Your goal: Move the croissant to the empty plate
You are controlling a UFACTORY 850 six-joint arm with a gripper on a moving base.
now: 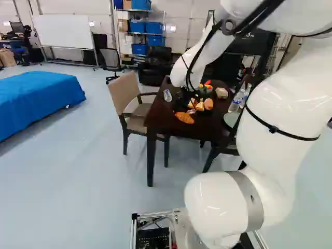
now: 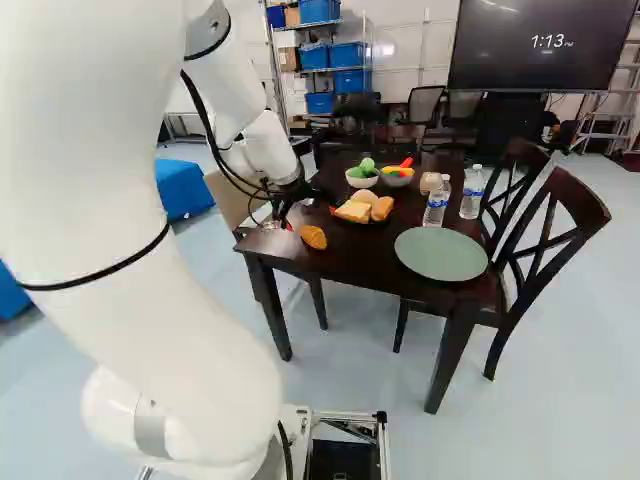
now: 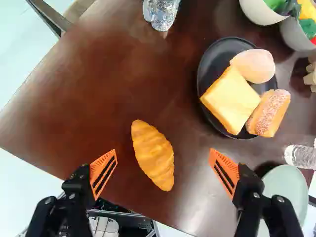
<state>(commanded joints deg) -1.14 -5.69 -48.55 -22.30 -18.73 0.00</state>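
Dark wooden table (image 2: 350,250), with one edge facing the base. Tan padded armchair (image 1: 124,96) close along one side; dark cross-backed chair (image 2: 555,235) tight against the other, beside the green plate (image 2: 441,256). Round green face fully in sight, rim near the table's edge, water bottles (image 2: 436,205) just beyond. Low over the tabletop, black gripper (image 2: 300,195), fingers wide apart, nothing clamped. Farther in, black plate (image 3: 210,74) loaded with a bread slice (image 3: 230,100), a round bun (image 3: 254,65) and a sugared roll (image 3: 269,112). Bowls (image 2: 362,178) behind. Directly on the wood near the close edge, croissant (image 3: 154,155), slantwise between the orange pads (image 3: 102,170), with a gap on either side and touching neither. Between croissant and black plate, a strip of tabletop.
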